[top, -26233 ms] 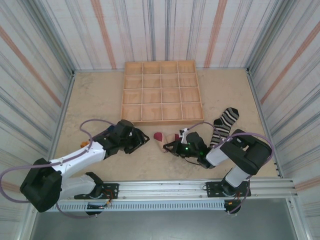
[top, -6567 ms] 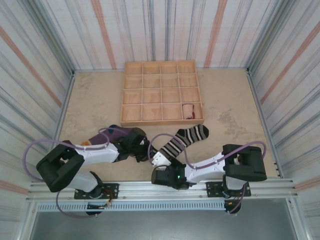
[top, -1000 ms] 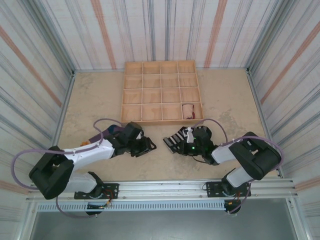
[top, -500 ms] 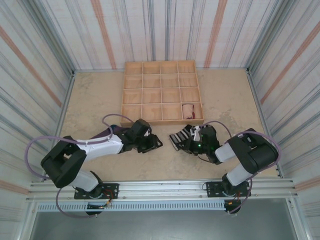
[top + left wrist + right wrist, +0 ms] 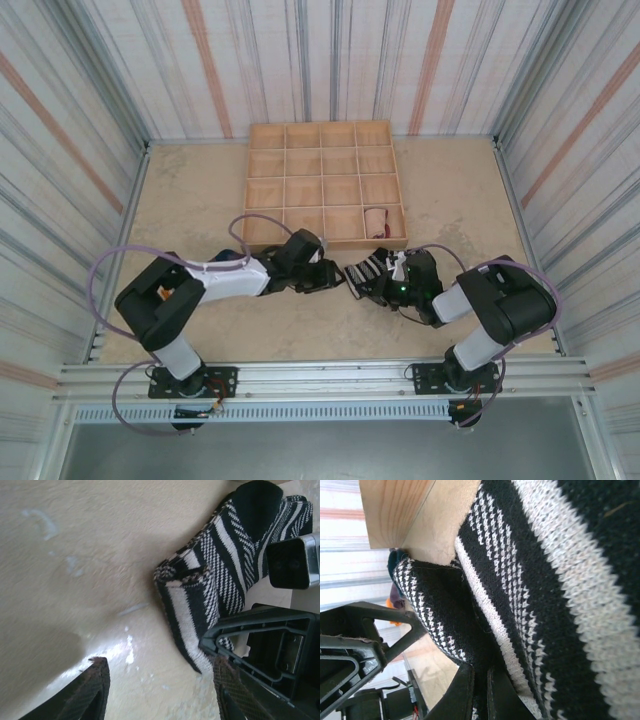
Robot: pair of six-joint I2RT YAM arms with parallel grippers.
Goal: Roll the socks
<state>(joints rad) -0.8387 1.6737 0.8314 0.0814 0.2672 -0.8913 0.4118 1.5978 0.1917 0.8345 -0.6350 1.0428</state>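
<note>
Just in front of the wooden tray [image 5: 325,243] lies the soft, limp striped sock [image 5: 362,270], the right gripper [image 5: 385,284] pinched on it and the left gripper [image 5: 165,690] with jaws apart beside it; we judge its folded end the best hold.

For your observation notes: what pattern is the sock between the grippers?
Black-and-white stripes on the sock; left wrist view.

— Socks?
— Three: one striped sock [image 5: 361,270] and one dark sock on the table [image 5: 200,195], one rolled sock [image 5: 375,220] in the tray [image 5: 325,243].
— Trays?
— Just one, wooden.
— Compartments?
— Sixteen, four rows of four; one filled.
— Arms?
— Two: left arm [image 5: 228,280], right arm [image 5: 505,300].
— Grippers?
— Two as well: left gripper [image 5: 333,279], right gripper [image 5: 372,286]. Two fingers apiece, four in all.
— Striped walls [image 5: 330,60]?
— Three: left, back, right.
</note>
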